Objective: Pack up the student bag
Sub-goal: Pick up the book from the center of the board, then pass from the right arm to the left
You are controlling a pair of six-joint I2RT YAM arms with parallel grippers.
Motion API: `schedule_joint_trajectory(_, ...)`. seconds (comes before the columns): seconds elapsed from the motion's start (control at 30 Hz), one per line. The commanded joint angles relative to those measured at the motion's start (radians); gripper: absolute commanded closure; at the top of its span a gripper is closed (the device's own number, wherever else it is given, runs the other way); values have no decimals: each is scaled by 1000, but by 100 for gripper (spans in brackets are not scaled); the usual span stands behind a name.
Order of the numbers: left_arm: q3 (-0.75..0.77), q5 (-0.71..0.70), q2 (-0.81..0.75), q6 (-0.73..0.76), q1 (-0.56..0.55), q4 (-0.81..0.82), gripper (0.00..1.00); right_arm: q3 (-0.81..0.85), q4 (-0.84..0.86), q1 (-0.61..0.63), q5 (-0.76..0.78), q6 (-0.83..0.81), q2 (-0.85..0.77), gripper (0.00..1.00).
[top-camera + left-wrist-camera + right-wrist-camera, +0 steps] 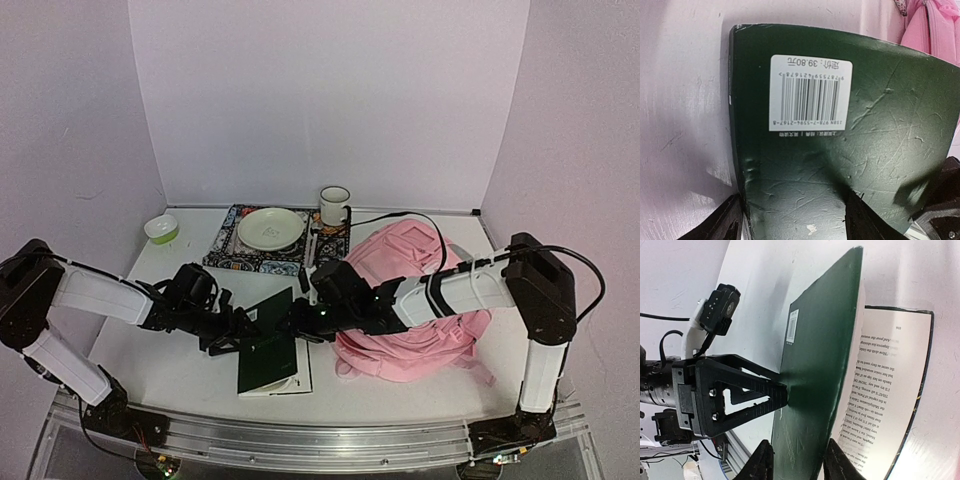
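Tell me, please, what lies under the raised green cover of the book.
A white page of printed text shows beneath the green cover. The cover hides part of that page, and whatever lies below the page cannot be seen.

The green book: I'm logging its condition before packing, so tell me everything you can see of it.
The green book lies open on the table left of the student bag, its dark green, scuffed, dented cover raised steeply off white printed pages. A white barcode label sits on that cover. One finger of the left gripper presses its outer face; the right gripper straddles its edge.
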Motion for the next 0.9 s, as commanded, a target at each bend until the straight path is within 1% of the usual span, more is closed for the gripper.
schedule_joint_trajectory(0.0, -16, 23, -63, -29, -15, 87, 30, 13, 62, 17, -26, 9, -23, 71)
schedule_joint_trajectory(0.17, -46, -24, -110, -34, -15, 87, 30, -21, 62, 11, -6, 18, -39, 77)
schedule_joint_trajectory(0.27, -57, -45, -132, -28, -13, 89, 29, -43, 64, 7, 2, 18, -57, 87)
schedule_joint_trajectory(0.43, -84, -72, -184, -20, 5, 100, 27, -67, 78, -2, 5, 11, -97, 99)
schedule_joint_trajectory(0.6, -118, -112, -289, -11, 15, 122, 20, -96, 130, -18, -12, 11, -151, 100)
schedule_joint_trajectory(0.73, -148, -134, -351, -32, 19, 158, 19, -108, 187, -34, -54, 13, -181, 100)
schedule_joint_trajectory(0.87, -156, -138, -375, -31, 20, 174, 18, -127, 246, -53, -86, 23, -216, 100)
